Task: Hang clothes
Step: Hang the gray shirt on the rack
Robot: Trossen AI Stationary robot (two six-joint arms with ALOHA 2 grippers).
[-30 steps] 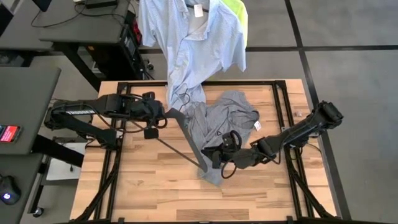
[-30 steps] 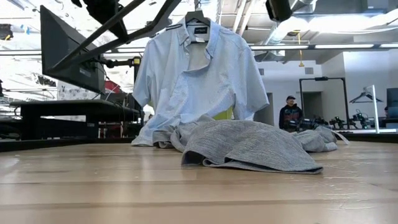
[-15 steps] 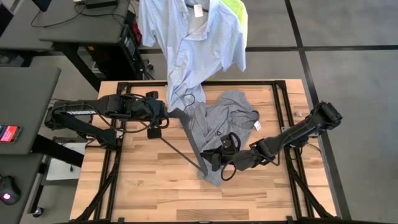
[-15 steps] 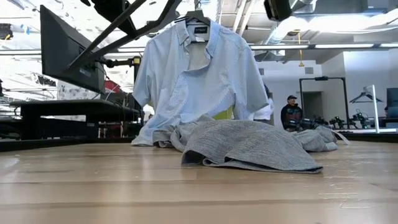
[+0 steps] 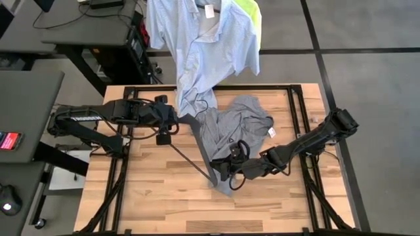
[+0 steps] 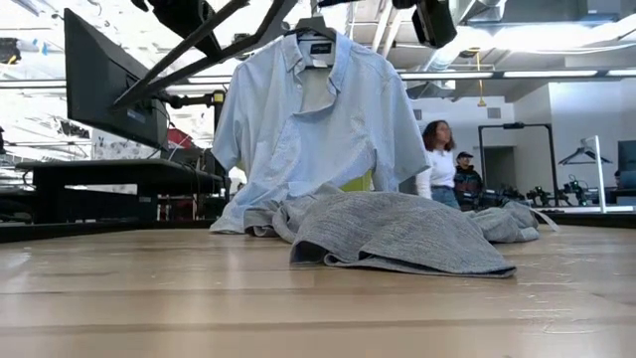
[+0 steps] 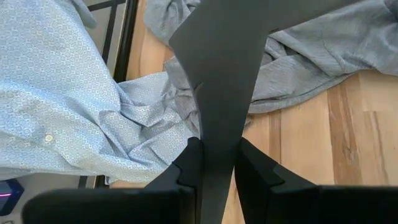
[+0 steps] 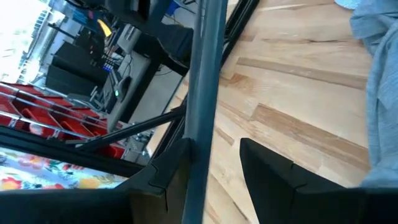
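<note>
High view: the grey T-shirt point(image 5: 239, 128) lies mid-table. The left gripper point(image 5: 176, 122), at nine o'clock, pinches the hanger point(image 5: 200, 149); the right gripper point(image 5: 220, 168), at five o'clock, is part open at its far end.

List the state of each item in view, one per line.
Blue shirt: hanging on a hanger, hem trailing onto the table.
Yellow T-shirt: hanging behind the blue shirt, mostly hidden.
Grey T-shirt: crumpled flat on the table, not hung.
Dark hanger: lifted off the table, held at one end.
Left hand: shut on the hanger.
Right hand: one finger against the hanger's bar; part open.
</note>
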